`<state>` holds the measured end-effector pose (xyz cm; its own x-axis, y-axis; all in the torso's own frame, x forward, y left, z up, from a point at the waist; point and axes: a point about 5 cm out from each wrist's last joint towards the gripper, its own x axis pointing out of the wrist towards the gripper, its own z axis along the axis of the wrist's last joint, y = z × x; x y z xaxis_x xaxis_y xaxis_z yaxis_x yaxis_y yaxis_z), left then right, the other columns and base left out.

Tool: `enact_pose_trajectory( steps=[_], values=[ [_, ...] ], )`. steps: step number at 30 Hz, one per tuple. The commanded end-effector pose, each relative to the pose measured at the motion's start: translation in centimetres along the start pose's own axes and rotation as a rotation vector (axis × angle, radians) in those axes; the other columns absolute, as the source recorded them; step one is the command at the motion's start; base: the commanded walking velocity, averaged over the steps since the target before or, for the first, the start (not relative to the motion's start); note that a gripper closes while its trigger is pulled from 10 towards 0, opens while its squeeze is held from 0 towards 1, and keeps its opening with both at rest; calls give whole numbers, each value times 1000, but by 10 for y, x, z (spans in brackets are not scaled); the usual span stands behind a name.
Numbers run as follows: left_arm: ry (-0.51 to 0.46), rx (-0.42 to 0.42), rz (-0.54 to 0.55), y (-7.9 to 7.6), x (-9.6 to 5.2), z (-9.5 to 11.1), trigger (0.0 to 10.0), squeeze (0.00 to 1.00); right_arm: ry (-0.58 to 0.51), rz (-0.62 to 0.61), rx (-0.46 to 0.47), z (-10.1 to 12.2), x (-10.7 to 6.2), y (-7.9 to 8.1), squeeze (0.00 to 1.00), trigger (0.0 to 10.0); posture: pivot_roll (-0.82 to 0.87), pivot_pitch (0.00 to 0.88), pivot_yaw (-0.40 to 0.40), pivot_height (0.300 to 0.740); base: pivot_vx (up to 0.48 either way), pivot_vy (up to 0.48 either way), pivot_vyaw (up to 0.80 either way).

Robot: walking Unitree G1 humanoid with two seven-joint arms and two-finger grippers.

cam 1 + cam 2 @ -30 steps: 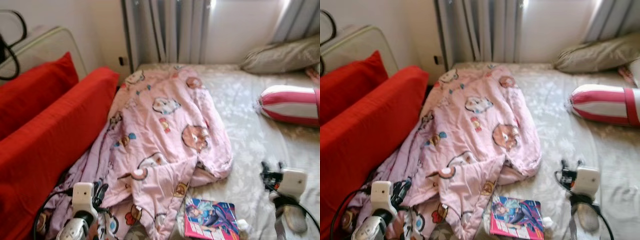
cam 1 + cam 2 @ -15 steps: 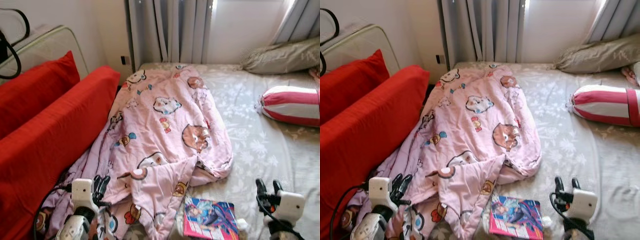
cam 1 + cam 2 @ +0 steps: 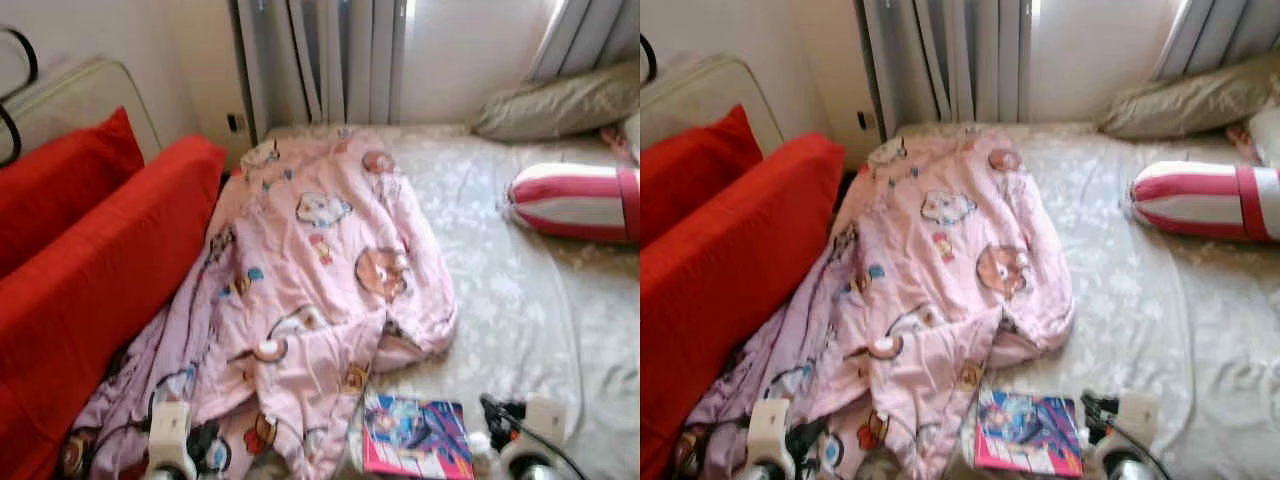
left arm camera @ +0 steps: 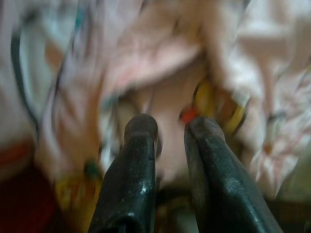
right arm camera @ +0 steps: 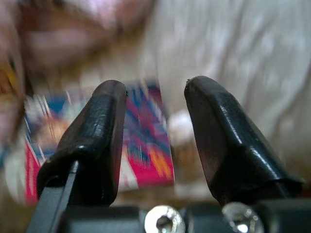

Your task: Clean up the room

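Both arms have dropped toward the lower edge of the head views since a second ago, the right one most, while the pink blanket [image 3: 320, 290] lies as it did. That blanket, soft crumpled cloth printed with cartoon animals, stretches lengthwise up the bed [image 3: 520, 300], its far end pointing at the grey curtains [image 3: 320, 60] and its near end spilling off the bed's edge against the red sofa [image 3: 100, 270]. Just beside the blanket's near corner a glossy comic book [image 3: 415, 440] lies flat on the floral grey sheet, its long axis running roughly along the bed. Further from the blanket, a pink-and-white striped bolster [image 3: 580, 200] lies crosswise, and beyond it a flat grey pillow [image 3: 560, 100] rests near the wall. The left end effector [image 4: 167, 145] hangs over the blanket's near folds with its two smooth black fingers [image 4: 133, 165] released, a narrow gap between them and nothing in it; the cloth beneath is smeared by motion. The right end effector [image 5: 155, 121] hovers over the sheet on the far side of the book from the blanket, fingers spread wide and empty. Its wrist view shows a small pale rounded object [image 5: 181, 127] beside the book that I cannot identify.
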<state>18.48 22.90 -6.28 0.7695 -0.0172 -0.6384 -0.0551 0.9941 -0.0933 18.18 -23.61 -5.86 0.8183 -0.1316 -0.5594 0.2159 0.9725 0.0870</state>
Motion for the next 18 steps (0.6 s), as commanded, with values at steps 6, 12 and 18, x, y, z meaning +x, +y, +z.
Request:
enact_pose_trajectory(
  steps=[6, 12, 18],
  values=[
    [70, -26, 85, 7, -5, -16, 10000, 0, 137, -86, -16, -21, -8, -15, 0, 10000, 53, 0, 23, 740, 0, 0, 0],
    [49, -26, 91, 10, -3, -11, 10000, 0, 131, -95, 7, -13, -4, -21, 0, 10000, 52, 0, 30, 736, 0, 0, 0],
    [34, -37, 117, 14, -3, -7, 10000, 0, 138, -107, 7, -13, -3, -22, 0, 10000, 43, 0, 32, 717, 0, 0, 0]
  ],
)
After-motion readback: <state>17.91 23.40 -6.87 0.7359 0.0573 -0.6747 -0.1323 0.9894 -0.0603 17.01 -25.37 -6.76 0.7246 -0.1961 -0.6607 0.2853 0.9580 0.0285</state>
